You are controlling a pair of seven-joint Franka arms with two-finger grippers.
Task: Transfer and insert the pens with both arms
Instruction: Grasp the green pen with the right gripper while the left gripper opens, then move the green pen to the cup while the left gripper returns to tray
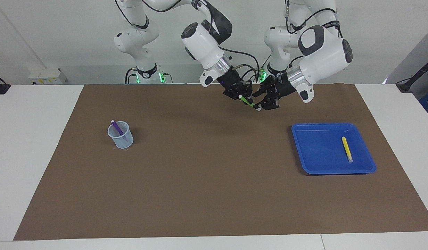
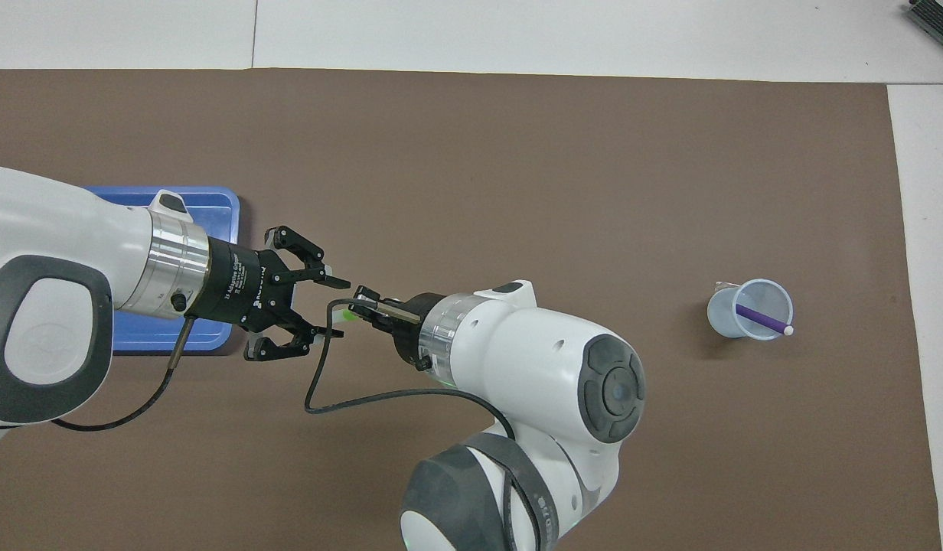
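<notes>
Green pen [image 1: 247, 101] pinched in my right tool [image 1: 242, 96]; left tool [image 1: 263, 99] spread beside it, above brown mat [image 1: 214, 194].

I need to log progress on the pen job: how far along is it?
Done: the purple pen stands in the cup. In hand: the right gripper is shut on the green pen above the mat; the left gripper beside it is open. Left: the yellow pen lies in the blue tray.

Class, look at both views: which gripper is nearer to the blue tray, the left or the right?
Left. The left gripper, open, hangs over the mat just beside the blue tray. The right gripper, shut on the green pen, is a little more toward the cup.
</notes>
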